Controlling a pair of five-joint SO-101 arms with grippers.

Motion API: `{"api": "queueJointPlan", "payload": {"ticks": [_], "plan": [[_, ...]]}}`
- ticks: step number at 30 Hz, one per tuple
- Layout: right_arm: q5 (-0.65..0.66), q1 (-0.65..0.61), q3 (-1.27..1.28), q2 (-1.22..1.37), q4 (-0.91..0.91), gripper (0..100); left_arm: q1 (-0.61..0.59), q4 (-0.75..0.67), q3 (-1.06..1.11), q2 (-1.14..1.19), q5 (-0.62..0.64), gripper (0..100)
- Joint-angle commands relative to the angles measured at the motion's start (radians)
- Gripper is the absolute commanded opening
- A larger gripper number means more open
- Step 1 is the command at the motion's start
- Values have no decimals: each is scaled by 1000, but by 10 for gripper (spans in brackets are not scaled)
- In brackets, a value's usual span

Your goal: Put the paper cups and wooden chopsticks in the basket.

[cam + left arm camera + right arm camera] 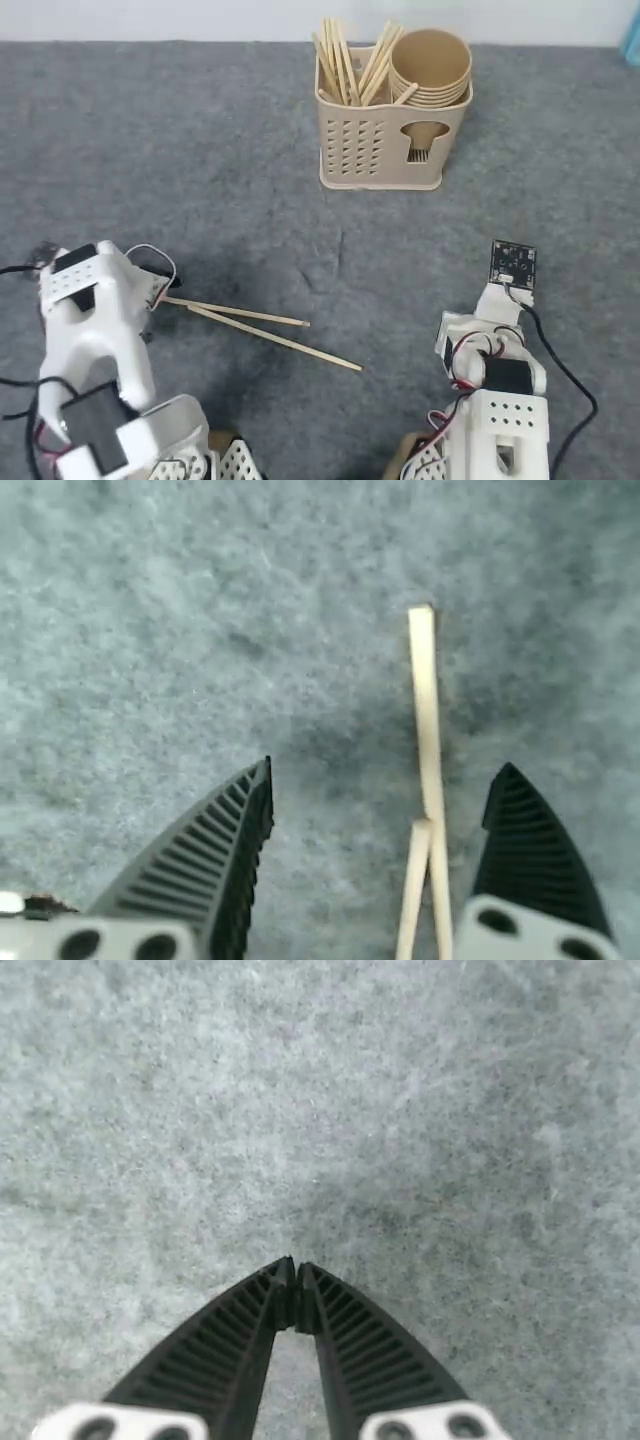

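The black, ribbed left pincer [385,770] is hanging wide open just above the grey, felt-covered table [150,150]. Two loose, pale wooden chopsticks [427,720] are lying flat on the table, with their near ends sitting in the gap between the jaws. They are lying much closer to one finger than to the other, and whether they are touching that finger cannot be told.

Seen from above, the white left arm [95,330] is bending over those ends. The wooden chopsticks [250,314] are running out from under it toward the middle of the table, spreading slightly apart as they go.

The matching right pincer [296,1270] is sitting fully closed, gripping nothing, over bare felt. The white right arm [495,390] is resting near the front edge.

Well apart from both arms, a beige perforated plastic basket [365,140] is standing upright at the far side. It is holding a stack of brown paper cups [430,62] in one compartment and an upright bundle of chopsticks [350,60] in the other.
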Motion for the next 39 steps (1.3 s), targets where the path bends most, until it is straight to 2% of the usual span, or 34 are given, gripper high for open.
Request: {"api": "queueJointPlan", "payload": {"ticks": [1, 8, 15, 18, 20, 25, 26, 35, 39], "plan": [[12, 1, -6, -13, -13, 8, -6, -117, -35, 31, 3, 321], [12, 1, -6, -13, -12, 8, 0, -302, -39, 144, 49, 319], [12, 1, -6, -13, -12, 8, 0, -311, -58, 160, 58, 318], [12, 1, -6, -13, -12, 8, 5, -262, -82, 160, 52, 307], [12, 1, -6, -13, -12, 8, 21, -195, -111, 160, 52, 261], [12, 1, -6, -13, -12, 8, 58, -106, -180, 160, 51, 21], [12, 1, -6, -13, -12, 8, 68, -101, -189, 160, 51, 1], [12, 1, -6, -13, -12, 8, 149, -95, -214, 160, 52, 11], [12, 1, -6, -13, -12, 9, 147, -2, -294, 160, 52, 11]]}}
